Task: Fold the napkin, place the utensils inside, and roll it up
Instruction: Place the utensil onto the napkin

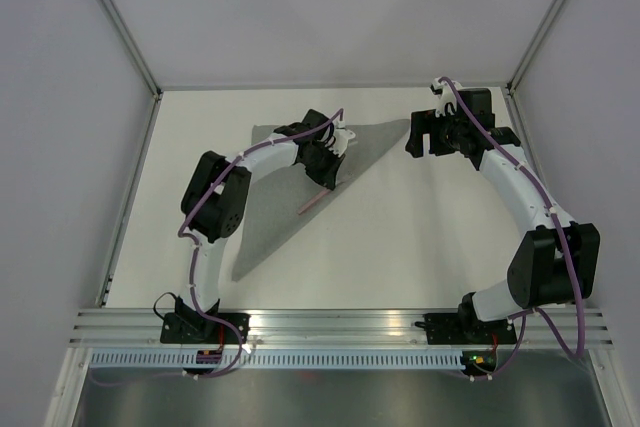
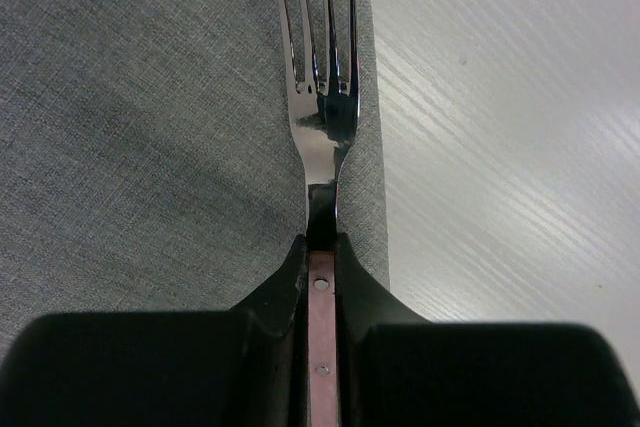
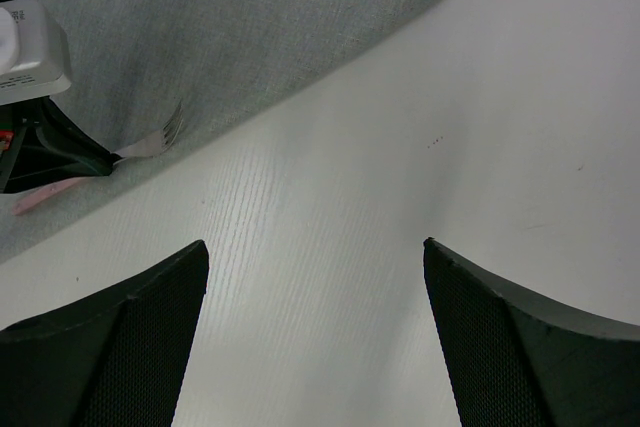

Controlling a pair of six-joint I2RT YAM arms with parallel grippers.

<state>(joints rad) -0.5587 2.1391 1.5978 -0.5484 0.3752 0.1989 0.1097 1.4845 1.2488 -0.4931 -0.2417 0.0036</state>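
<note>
Steel fork point(image 2: 322, 137) | handle between left jaws | tines over napkin point(image 2: 150, 127) edge

White links, blk joints, purple cables on left arm point(image 1: 265, 155) & right arm point(image 1: 512, 182); right end effector point(image 3: 315, 247) fingers point(image 3: 130, 347) blk, mesh-textured.

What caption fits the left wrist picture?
Left gripper pinches a fork lying along the edge of the grey napkin.

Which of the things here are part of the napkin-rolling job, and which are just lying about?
For the job: grey napkin, folded into a triangle; fork, gripped by the left tool.
Just there: no loose items, only the white table and metal rail.
</note>
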